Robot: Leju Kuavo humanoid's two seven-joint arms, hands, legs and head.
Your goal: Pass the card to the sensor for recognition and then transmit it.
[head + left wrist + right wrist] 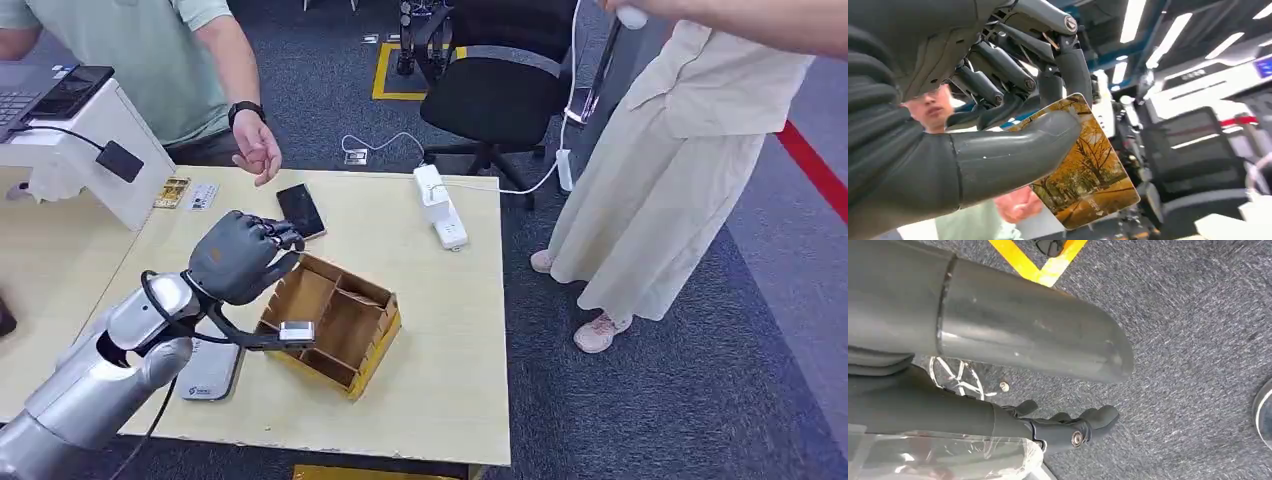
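Card (1087, 170) is pinched between thumb and fingers of the left hand (240, 257).
It is held above the table (440, 330), near the far-left corner; the right hand (1048, 390) is seen empty, fingers apart.

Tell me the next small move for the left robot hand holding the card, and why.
Probably carry the card toward the person's open hand across the table. The left robot hand grips it above the cardboard organizer, and that raised palm looks ready to receive.
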